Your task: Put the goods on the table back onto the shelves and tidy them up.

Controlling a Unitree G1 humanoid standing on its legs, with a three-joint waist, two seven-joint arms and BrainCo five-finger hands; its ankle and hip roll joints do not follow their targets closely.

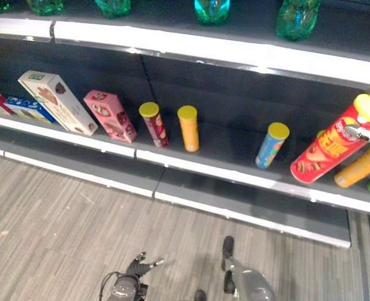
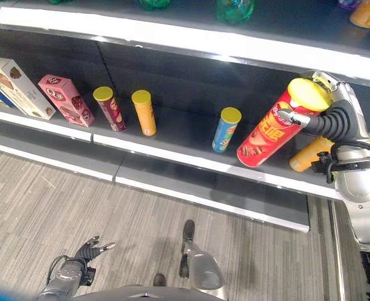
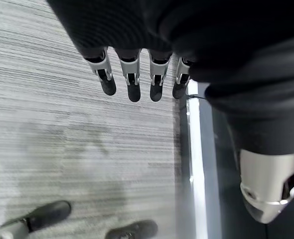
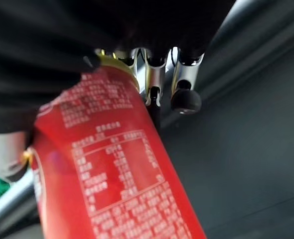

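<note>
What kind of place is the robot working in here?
It is probably a shop aisle or a mock-up of one. Long dark shelves with white edges hold snack tubes and boxes in a row, green bottles stand above, and the right hand holds a large red tube.

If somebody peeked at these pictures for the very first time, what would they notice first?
Probably the big red can with a yellow lid, tilted on the middle shelf at the robot's right, with the right hand curled round its top. Next, the row of smaller cans and snack boxes along the same shelf: a blue can, an orange can, a dark red can and a pink box. The left hand hangs low over the grey floor.
</note>
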